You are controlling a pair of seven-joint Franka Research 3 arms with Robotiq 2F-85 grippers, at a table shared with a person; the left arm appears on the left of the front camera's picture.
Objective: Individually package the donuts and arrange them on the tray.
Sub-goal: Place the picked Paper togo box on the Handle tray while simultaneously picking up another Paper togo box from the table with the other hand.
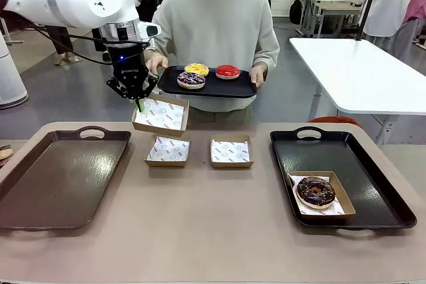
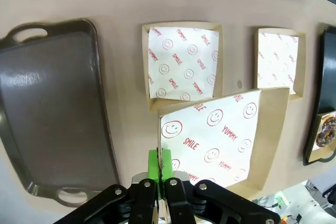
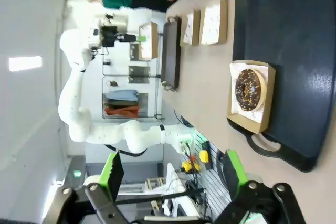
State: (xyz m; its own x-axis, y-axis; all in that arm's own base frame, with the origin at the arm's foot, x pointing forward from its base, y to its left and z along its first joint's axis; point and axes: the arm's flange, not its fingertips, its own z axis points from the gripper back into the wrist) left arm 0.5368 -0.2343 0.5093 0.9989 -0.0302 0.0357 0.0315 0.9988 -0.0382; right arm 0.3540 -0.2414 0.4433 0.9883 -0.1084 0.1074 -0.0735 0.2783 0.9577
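My left gripper (image 1: 139,103) is shut on the rim of a paper-lined cardboard box (image 1: 160,115), holding it in the air above the table's far edge. The left wrist view shows its green pads (image 2: 154,165) pinching the box (image 2: 226,140) at one corner. A person across the table holds a black tray (image 1: 219,89) with yellow (image 1: 197,68), red (image 1: 227,71) and drizzled (image 1: 191,80) donuts. The chocolate sprinkled donut (image 1: 315,191) lies in a box on the right black tray (image 1: 373,184). My right gripper (image 3: 173,174) hangs open, off to the side of the right tray.
Two empty lined boxes (image 1: 168,149) (image 1: 231,151) sit mid-table. A brown tray (image 1: 60,177) lies bare at the left. A white table (image 1: 359,71) stands behind at the right.
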